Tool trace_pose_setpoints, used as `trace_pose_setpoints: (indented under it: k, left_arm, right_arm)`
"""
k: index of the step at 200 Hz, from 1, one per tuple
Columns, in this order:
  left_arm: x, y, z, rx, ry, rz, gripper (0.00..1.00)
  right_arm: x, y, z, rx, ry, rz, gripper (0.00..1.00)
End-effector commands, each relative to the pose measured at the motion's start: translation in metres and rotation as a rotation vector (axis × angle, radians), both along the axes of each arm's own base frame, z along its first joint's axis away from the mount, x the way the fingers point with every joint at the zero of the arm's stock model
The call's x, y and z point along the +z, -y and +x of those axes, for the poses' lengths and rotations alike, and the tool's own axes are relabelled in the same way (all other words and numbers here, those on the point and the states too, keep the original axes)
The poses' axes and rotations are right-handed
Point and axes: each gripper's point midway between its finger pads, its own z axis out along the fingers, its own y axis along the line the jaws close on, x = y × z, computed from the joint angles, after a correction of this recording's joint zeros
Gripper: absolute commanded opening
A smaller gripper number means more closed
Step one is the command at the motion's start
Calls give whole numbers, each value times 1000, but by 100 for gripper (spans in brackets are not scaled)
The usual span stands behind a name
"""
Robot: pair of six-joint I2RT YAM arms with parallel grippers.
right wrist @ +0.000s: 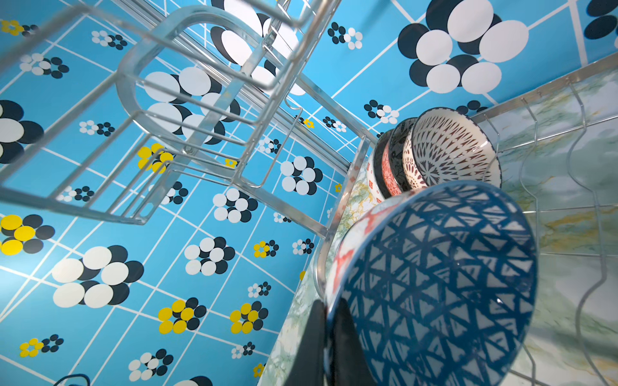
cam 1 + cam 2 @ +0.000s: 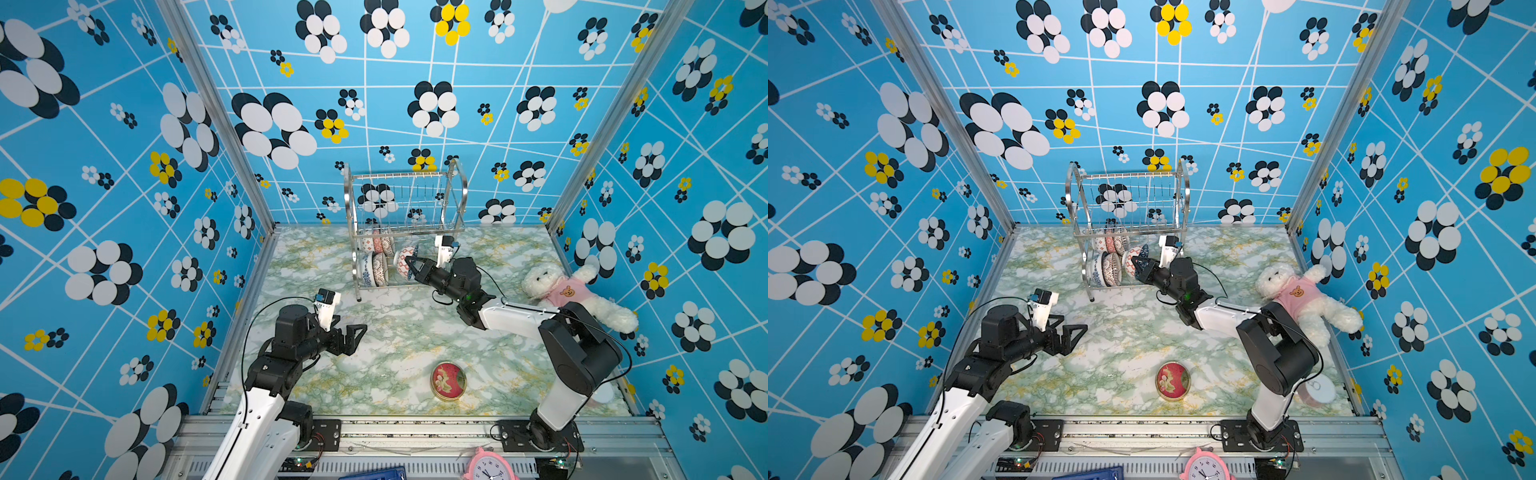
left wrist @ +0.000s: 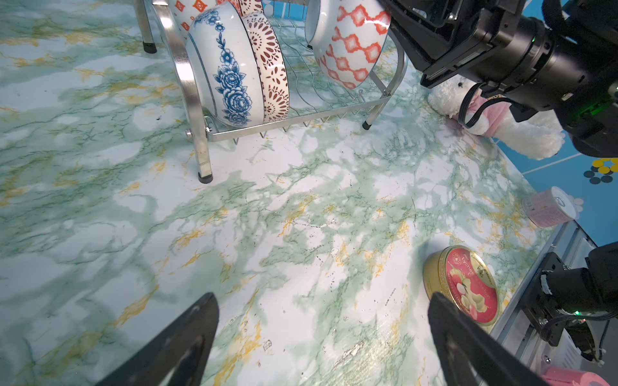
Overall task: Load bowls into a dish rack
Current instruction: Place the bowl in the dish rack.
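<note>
The steel dish rack (image 2: pixel 399 176) (image 2: pixel 1129 176) stands at the back of the table in both top views. Several patterned bowls (image 2: pixel 376 268) (image 1: pixel 448 150) stand on edge at the left of its lower tier, among them a blue-flowered one (image 3: pixel 230 67). My right gripper (image 2: pixel 409 261) (image 1: pixel 329 307) is shut on the rim of a bowl (image 3: pixel 347 43) (image 1: pixel 434 284), red lattice outside and blue triangles inside. It holds that bowl on edge in the lower tier, right of the others. My left gripper (image 2: pixel 357 332) (image 3: pixel 322 300) hangs open over bare table with nothing between its fingers.
A flat red tin (image 2: pixel 449 380) (image 3: pixel 468 284) lies at the front middle. A white teddy bear (image 2: pixel 573 291) lies at the right wall beside the right arm. A pink-and-white cup (image 2: pixel 1318 392) sits behind that arm's base. A pink clock (image 2: pixel 490 465) is below the front rail.
</note>
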Motion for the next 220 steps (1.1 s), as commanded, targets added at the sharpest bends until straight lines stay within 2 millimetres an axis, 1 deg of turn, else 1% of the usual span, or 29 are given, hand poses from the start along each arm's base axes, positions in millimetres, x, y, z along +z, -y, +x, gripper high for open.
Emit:
trace_pose_setpoints:
  k: [1,35,89,156,186,220]
  left_arm:
    - [0,5,0,-34,33,-6,99]
    - [-4,5,0,-37,35,2,99]
    - [-5,5,1,-41,41,11,99]
    - [-9,3,2,-34,42,27,99]
    - [-10,3,2,-29,39,27,99]
    - [-11,2,3,-24,36,30,99]
  right_arm:
    - [45,1,9,-22,108,119,6]
    - [41,-1,13,-26,96,147,6]
    - [34,-10,18,10,75,178,5]
    - [26,-13,28,50,51,213,5]
    - [22,-15,29,69,37,220,5]
    - [12,-20,28,92,13,209,6]
